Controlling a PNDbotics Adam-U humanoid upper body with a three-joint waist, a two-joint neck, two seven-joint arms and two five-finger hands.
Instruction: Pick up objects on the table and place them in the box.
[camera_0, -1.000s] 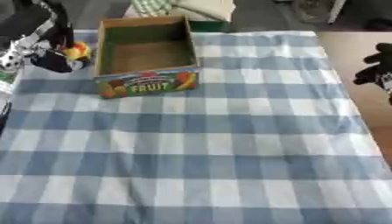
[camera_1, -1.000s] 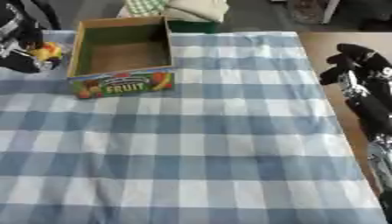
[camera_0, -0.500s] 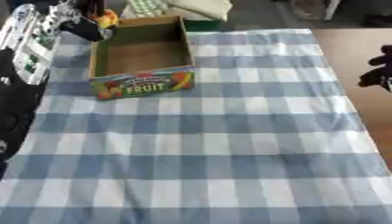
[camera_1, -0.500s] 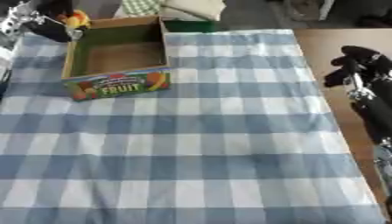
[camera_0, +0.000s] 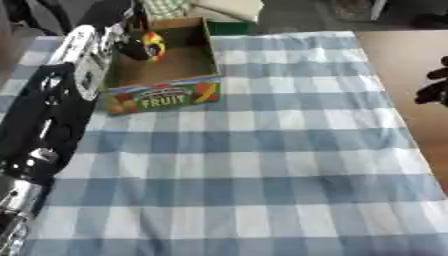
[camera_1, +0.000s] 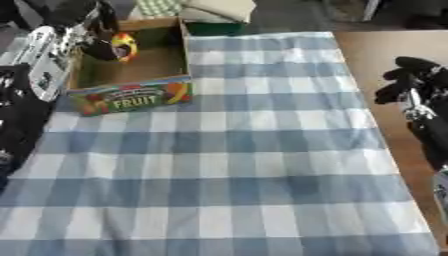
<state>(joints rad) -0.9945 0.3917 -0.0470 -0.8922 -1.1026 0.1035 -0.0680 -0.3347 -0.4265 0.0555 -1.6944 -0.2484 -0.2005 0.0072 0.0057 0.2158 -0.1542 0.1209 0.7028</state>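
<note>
My left hand (camera_0: 131, 47) has swung from outside the box (camera_0: 162, 80) to over its inside, fingers curled round a red-yellow toy (camera_0: 154, 41). Its arm covers the box's left wall. Well right of the box, my right hand (camera_1: 409, 82) hangs curled, empty, beyond the checked cloth (camera_0: 262, 150).

The left arm (camera_0: 52, 115) runs up the left edge of the frame from the lower left corner to the upper left, where the left hand (camera_0: 133, 46) has its fingers curled around something small. The right hand (camera_1: 409, 82) rests at the right edge, fingers curled, empty.
</note>
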